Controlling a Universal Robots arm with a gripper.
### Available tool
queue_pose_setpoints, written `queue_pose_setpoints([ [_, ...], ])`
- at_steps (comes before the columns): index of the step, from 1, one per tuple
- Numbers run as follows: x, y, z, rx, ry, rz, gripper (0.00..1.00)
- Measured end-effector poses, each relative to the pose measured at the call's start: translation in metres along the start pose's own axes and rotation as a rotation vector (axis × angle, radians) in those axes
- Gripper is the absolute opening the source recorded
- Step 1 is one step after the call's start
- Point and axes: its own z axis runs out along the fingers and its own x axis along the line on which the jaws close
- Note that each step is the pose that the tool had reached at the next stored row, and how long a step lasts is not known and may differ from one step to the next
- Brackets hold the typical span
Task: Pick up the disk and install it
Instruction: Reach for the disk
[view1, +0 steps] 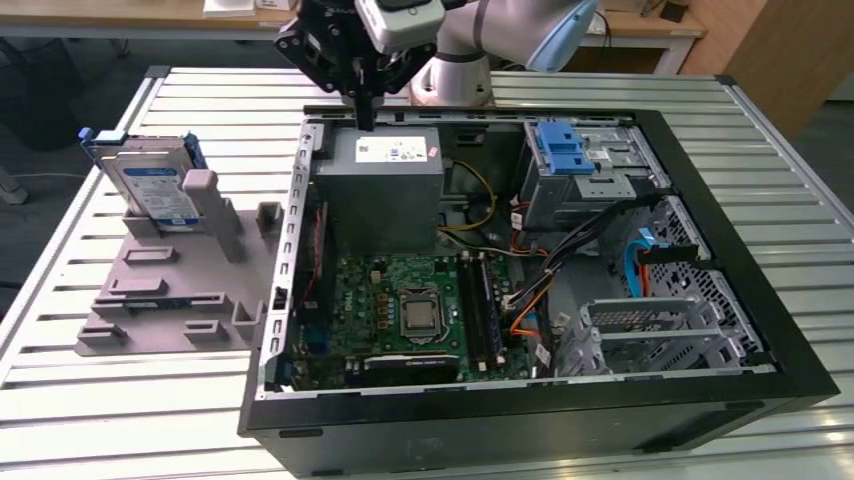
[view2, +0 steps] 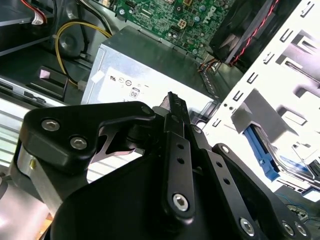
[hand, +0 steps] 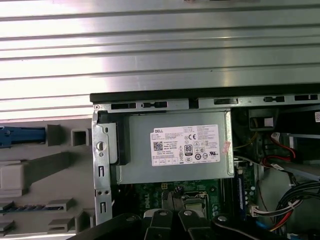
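Note:
The disk (view1: 150, 185), a silver drive with a white-and-blue label and a blue rail frame, stands upright in a grey holder (view1: 174, 300) on the table at the exterior view's left. My gripper (view1: 363, 112) hangs over the back edge of the open computer case (view1: 534, 400), just above the grey power supply (view1: 384, 190), well apart from the disk. Its black fingers point down, pressed together with nothing between them. In both wrist views the shut gripper (view2: 172, 99) (hand: 172, 215) sits over the power supply (hand: 175, 150). A blue strip of the disk's rail (hand: 20, 135) shows beside the case.
Inside the case lie the green motherboard (view1: 407, 310), bundled cables (view1: 534, 290) and a metal drive cage with a blue latch (view1: 571, 150) at the back on the exterior view's right. The slatted metal table (view1: 120, 400) surrounds the case.

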Motion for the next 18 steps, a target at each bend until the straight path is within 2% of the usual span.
queue_pose_setpoints([
  [18, 0.0039, -0.0003, 0.0003, 0.0, 0.0, 0.0, 0.11],
])
